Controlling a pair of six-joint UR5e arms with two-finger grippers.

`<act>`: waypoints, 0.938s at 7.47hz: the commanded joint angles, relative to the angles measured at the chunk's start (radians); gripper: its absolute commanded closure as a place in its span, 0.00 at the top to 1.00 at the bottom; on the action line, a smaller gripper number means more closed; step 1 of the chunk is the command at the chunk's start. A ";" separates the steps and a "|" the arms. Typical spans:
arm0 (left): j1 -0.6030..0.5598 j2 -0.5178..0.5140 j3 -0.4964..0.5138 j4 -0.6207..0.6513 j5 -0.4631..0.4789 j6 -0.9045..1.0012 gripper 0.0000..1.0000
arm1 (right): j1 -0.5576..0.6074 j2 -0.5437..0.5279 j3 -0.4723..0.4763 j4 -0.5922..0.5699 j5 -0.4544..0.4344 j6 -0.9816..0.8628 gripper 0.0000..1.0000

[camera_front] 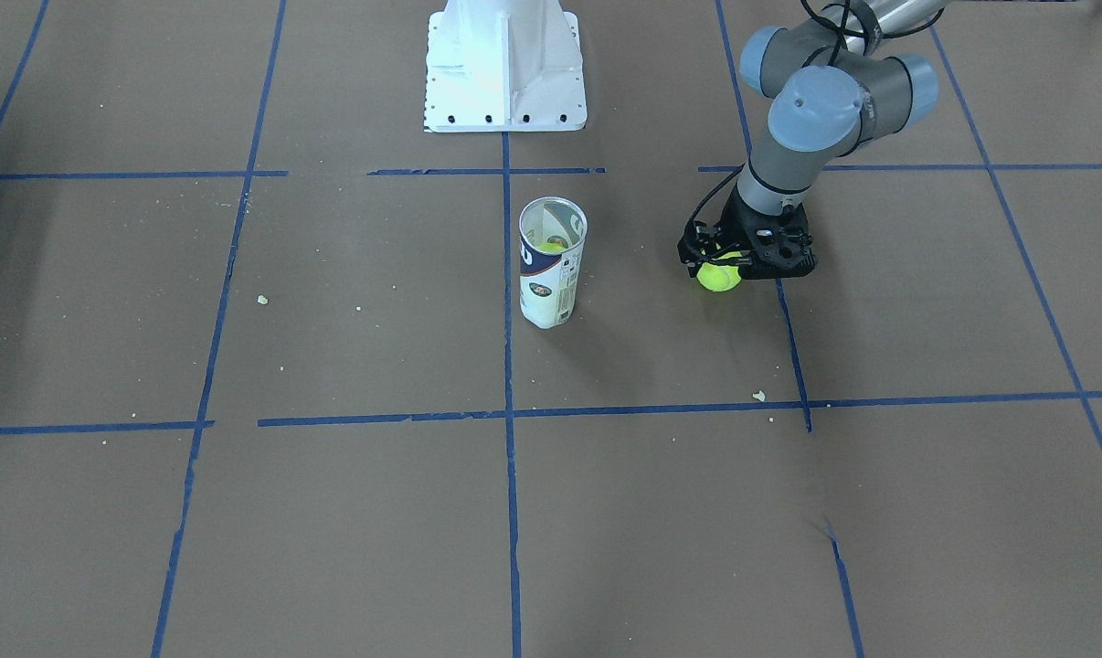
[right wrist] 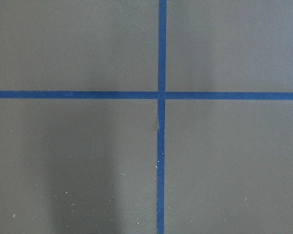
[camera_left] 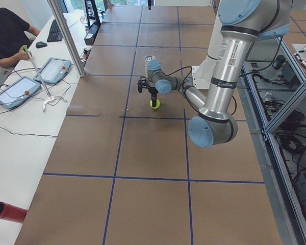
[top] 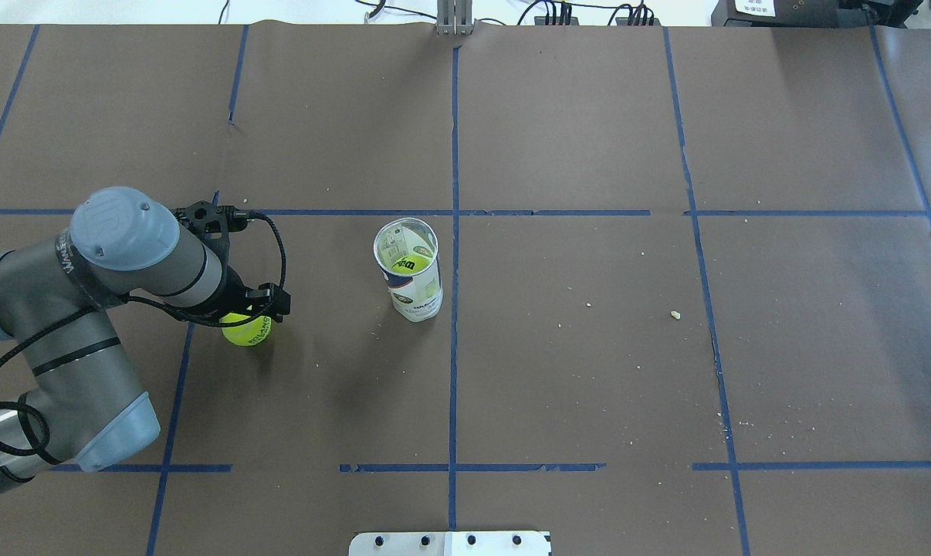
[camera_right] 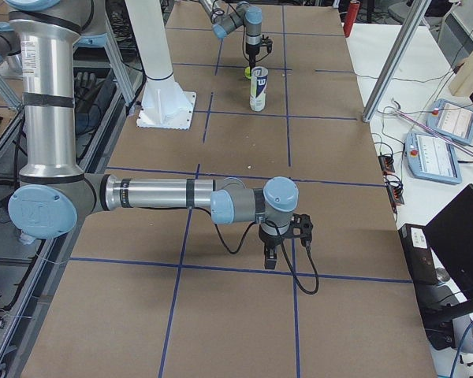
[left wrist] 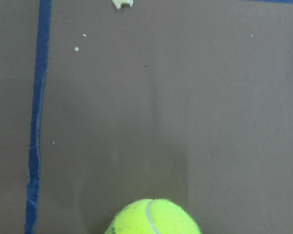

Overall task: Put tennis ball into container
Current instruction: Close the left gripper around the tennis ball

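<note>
Ball (top: 246, 330) and tube are not yet together — the tennis ball sits under the left gripper (camera_front: 732, 265), though no view shows the pads of its black fingers plainly enough for me to say whether they are clasped on it. Whether the ball is just clear of the brown paper or resting on it I cannot tell; in the side view from the left end it is very low. The container (top: 408, 272) stands upright near the middle blue tape cross, well apart from the ball, off to the right of it as seen from behind the robot, mouth open, with a dim yellow patch (top: 406, 264) inside that looks like another ball already down there. The right gripper (camera_right: 280, 236) is far off at the other end, pointing down over bare paper, and I cannot tell how its claw is set. So, by my reckoning, the carry across, the lining-up over the rim and the drop all remain; whether the pick does too I cannot tell.
</note>
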 commanded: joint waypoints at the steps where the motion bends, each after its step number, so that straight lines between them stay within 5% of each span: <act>1: 0.002 0.006 0.006 0.000 0.005 0.005 1.00 | 0.000 0.000 0.000 0.000 0.000 0.000 1.00; 3: 0.002 0.008 0.007 0.000 0.005 0.008 1.00 | 0.000 0.000 0.000 0.000 0.000 0.000 1.00; 4: 0.002 0.005 0.006 0.000 0.005 0.005 0.92 | 0.000 0.000 0.000 0.000 0.000 0.000 1.00; 7: -0.005 -0.001 -0.023 0.003 0.002 0.007 0.12 | 0.000 0.000 0.000 0.000 0.000 0.000 1.00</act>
